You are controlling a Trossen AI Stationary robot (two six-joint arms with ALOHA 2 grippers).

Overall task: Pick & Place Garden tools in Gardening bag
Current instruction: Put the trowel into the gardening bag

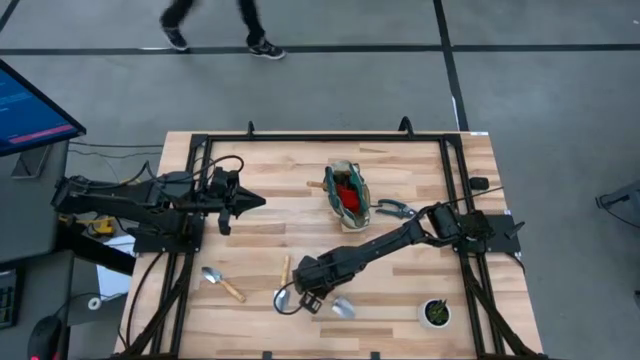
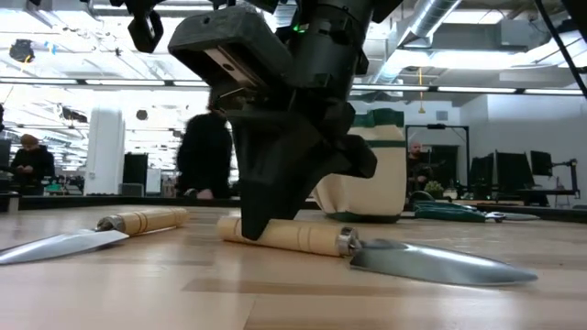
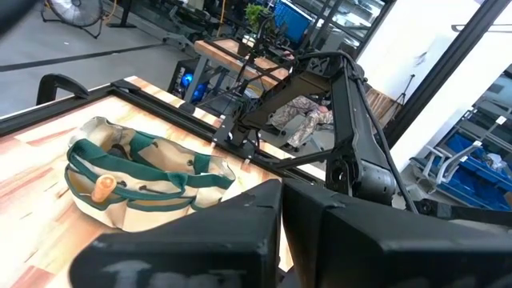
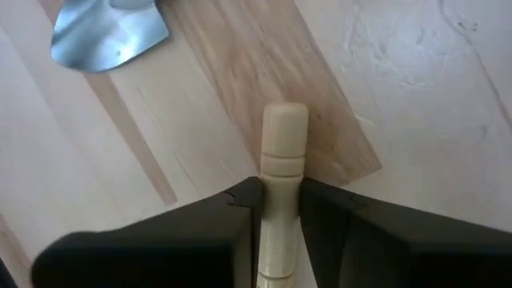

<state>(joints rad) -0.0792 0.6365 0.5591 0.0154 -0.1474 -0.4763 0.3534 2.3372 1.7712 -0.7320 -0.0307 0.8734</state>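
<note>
Your right gripper (image 1: 306,292) sits low near the bench's front edge, its fingers (image 4: 240,210) pressed against both sides of a trowel's wooden handle (image 4: 280,172), so it is pinching the trowel (image 2: 367,249) that lies flat on the bench (image 1: 400,300). Judging by the right wrist view, the grip is close to the handle's butt end, so expect the metal blade (image 2: 431,261) to droop when you lift; raise slowly and straight up. The gardening bag (image 1: 348,192) stands near the bench's back edge, with red items and another handle already inside. Carry the trowel high over its rim and lower it blade first. Your left gripper (image 1: 240,200) hovers by the left edge, fingers pressed together, holding nothing.
</note>
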